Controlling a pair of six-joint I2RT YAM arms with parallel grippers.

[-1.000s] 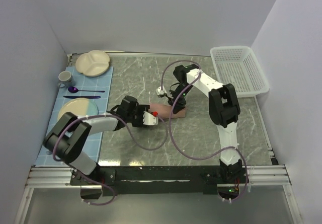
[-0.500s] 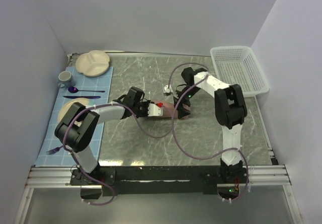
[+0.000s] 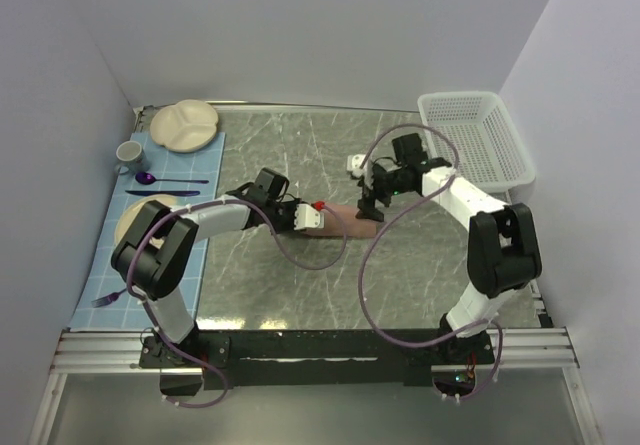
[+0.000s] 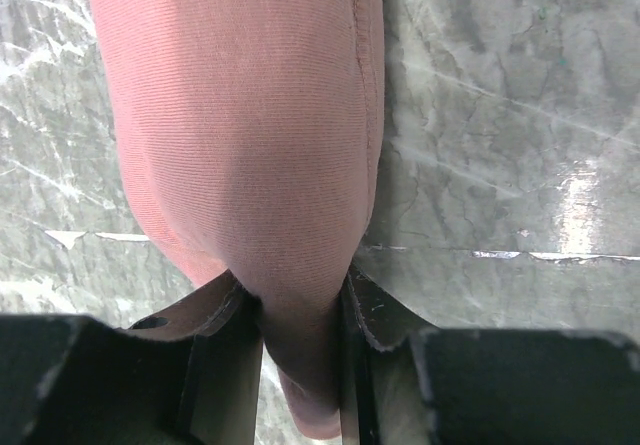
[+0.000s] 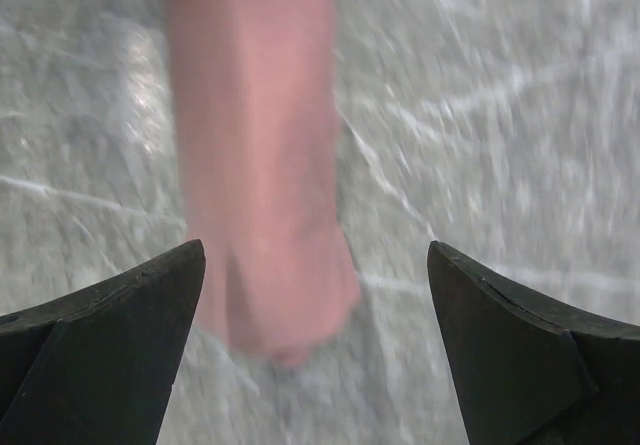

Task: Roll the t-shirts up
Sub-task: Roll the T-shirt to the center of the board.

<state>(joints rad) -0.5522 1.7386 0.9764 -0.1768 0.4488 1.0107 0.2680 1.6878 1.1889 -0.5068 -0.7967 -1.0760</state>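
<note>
Dusty-pink cotton rolled into a tight log, the t-shirt (image 3: 345, 225) lies on the grey marbled surface (image 3: 300, 155) near the middle of the overhead view. Its length runs left to right between the two arms.

The left fingers (image 4: 385, 320) pinch the left end of the roll. In the left wrist view the cloth narrows where it passes between them at the bottom centre of the frame. The ribbed pink bulk fills the upper left, with a stitched hem running down its right edge.

The right fingers (image 5: 110, 345) are spread wide and hold nothing. In the blurred right wrist view their two dark tips sit at the lower left and lower right. The end of the roll lies between them, with a strip of bare surface on either side. From overhead they stand at the right end of the roll, toward the upper side of it.

A white mesh basket (image 3: 478, 140) sits at the upper right of the overhead frame. Along the left edge lies a blue tiled mat (image 3: 190, 160). It carries a cream divided plate (image 3: 185, 125) at its top, a cup (image 3: 130, 153), a purple spoon (image 3: 147, 178) and a round plate (image 3: 135, 223) partly hidden by the left arm.
</note>
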